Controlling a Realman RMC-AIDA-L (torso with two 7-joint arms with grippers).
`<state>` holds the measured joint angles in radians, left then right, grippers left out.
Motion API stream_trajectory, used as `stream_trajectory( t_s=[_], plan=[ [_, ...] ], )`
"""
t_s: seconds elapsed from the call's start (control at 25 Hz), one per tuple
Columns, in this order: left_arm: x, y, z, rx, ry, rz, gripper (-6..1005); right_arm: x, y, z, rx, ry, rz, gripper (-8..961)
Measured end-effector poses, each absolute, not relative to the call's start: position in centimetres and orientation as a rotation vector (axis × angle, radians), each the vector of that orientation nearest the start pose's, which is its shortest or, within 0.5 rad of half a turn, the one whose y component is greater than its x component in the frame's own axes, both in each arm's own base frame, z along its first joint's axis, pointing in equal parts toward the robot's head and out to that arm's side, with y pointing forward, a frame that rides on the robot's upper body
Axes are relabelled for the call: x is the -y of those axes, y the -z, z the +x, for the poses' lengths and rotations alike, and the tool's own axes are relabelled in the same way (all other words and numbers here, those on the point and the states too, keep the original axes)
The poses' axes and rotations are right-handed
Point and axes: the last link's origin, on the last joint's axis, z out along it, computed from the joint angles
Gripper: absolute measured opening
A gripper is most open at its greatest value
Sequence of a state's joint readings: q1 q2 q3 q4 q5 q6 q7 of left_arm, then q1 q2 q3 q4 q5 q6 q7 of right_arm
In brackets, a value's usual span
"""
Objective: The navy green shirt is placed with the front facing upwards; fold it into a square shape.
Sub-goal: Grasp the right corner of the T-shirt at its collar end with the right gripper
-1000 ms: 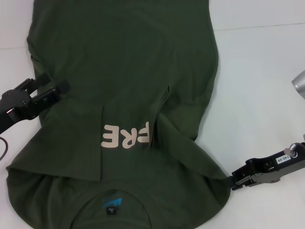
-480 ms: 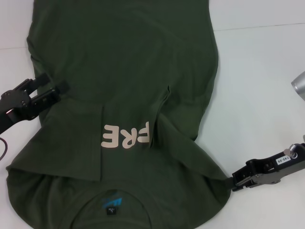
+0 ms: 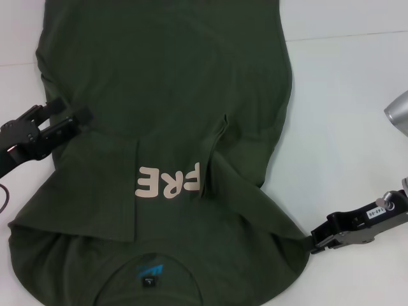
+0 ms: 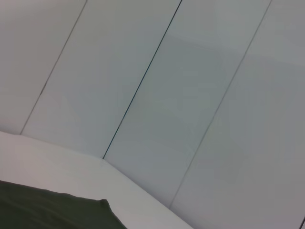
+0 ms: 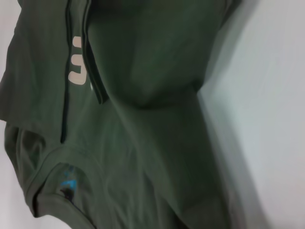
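The navy green shirt [image 3: 166, 83] lies front up on the white table [image 3: 344, 115], collar nearest me. Pale letters "FRE" [image 3: 169, 182] show on its chest and a blue neck label [image 3: 148, 271] inside the collar. Both sleeves are folded in over the body. My left gripper [image 3: 73, 109] hovers over the shirt's left side edge, its two fingers apart. My right gripper [image 3: 310, 243] is closing on the shirt's right shoulder edge, where the cloth draws to a point. The right wrist view shows the shirt [image 5: 152, 62] close up. A corner of the shirt [image 4: 47, 210] shows in the left wrist view.
A silver rounded object [image 3: 398, 111] juts in at the right edge. Bare white table runs to the right of the shirt, and a panelled wall [image 4: 167, 95] stands beyond the table.
Almost nothing differs. The right arm has edged slightly downward; the shirt and the left gripper stay where they were.
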<state>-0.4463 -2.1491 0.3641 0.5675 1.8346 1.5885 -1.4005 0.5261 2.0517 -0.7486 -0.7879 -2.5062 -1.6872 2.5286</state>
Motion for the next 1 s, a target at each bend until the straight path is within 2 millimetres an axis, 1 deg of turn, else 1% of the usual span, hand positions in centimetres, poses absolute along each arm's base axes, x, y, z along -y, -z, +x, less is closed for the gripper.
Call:
stream_trajectory(
  t_s=[0.32,0.44,0.68,0.8,1.0],
  plan=[
    [-31.15,-1.65,-28.66,0.912,1.164,-2.221,903,-29.6,-0.64,30.79,-2.11,0.047,-2.268,168],
    [-31.14,-1.67,-28.68,0.913,1.164,-2.22,903,-29.64,-0.64,30.8,-2.107,0.045,-2.267,76],
    [-31.13,-1.68,-28.7,0.912,1.164,-2.219,904,-29.69,-0.6,30.86,-2.094,0.041,-2.264,27],
    [-31.13,-1.69,-28.7,0.912,1.164,-2.219,904,-29.59,-0.54,30.89,-2.086,0.033,-2.272,28],
    [-31.12,-1.8,-28.74,0.91,1.167,-2.215,904,-29.17,-0.94,30.84,-2.076,-0.034,-2.316,28]
  ],
)
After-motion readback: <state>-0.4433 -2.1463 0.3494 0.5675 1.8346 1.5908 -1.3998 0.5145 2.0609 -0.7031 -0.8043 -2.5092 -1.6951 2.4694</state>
